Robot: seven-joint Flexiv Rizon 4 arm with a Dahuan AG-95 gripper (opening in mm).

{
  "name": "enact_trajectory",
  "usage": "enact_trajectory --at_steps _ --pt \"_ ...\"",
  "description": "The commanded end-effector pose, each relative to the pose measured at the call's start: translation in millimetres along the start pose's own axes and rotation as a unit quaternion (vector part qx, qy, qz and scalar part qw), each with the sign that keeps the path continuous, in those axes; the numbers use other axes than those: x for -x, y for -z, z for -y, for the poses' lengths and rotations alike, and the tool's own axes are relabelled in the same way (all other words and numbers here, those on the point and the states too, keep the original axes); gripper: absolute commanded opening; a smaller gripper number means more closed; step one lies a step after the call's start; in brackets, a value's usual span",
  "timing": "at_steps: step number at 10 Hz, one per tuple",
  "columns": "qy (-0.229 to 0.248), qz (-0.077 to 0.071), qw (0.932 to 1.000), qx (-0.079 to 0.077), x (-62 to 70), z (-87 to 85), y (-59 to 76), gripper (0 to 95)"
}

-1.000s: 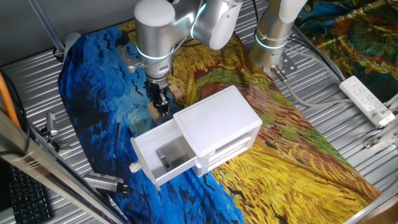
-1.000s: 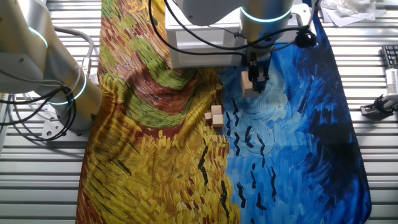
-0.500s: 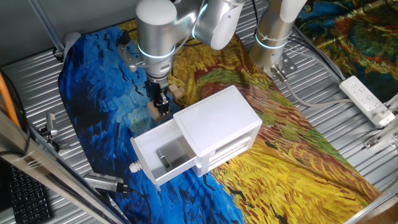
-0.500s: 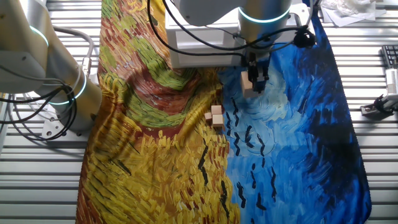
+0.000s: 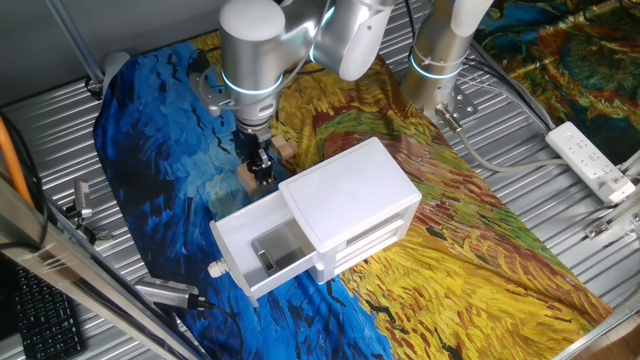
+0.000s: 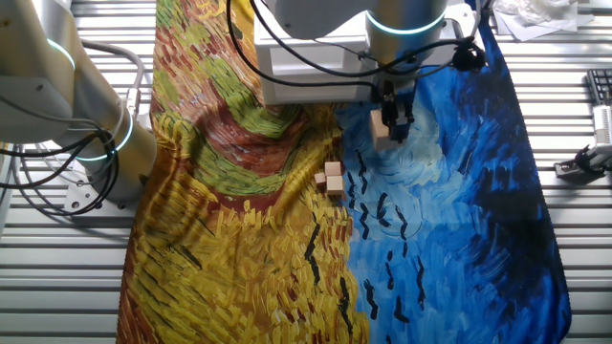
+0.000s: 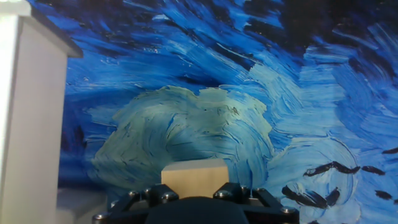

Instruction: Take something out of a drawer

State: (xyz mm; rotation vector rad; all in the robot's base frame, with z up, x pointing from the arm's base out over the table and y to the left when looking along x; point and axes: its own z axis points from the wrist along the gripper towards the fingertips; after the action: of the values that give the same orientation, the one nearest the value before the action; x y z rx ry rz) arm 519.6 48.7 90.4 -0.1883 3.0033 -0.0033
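- The jaws of the gripper [image 5: 258, 172] are clamped on the block [image 5: 246, 176], left of centre in this view, outside the drawer [image 5: 262, 252] and low over the blue cloth [image 5: 150, 140].
- Block looks like light, stiff wood with flat faces; probably not fragile.
- Opposite flat sides make the surest hold, as in the hand view [image 7: 194, 178].
- Drawer stands open, a grey piece [image 5: 277, 246] inside.
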Motion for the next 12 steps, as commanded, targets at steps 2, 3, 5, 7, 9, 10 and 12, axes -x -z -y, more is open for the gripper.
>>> enact_trajectory --at_steps 2,3,5,7,9,10,12 --pt "0.002 0.002 1.0000 0.000 -0.1 0.2 0.1 38.0" --pt "0.004 0.004 1.0000 0.000 -0.1 0.2 0.1 57.0" --pt "0.005 0.004 1.0000 0.001 -0.1 0.2 0.2 57.0" --pt "0.006 0.004 1.0000 0.001 0.0 0.2 0.2 57.0" --pt "0.007 0.004 1.0000 0.001 0.0 0.2 0.2 57.0" --pt "0.008 0.004 1.0000 0.001 0.0 0.2 0.2 57.0" --pt "0.008 0.004 1.0000 0.000 1.6 0.3 0.8 57.0"
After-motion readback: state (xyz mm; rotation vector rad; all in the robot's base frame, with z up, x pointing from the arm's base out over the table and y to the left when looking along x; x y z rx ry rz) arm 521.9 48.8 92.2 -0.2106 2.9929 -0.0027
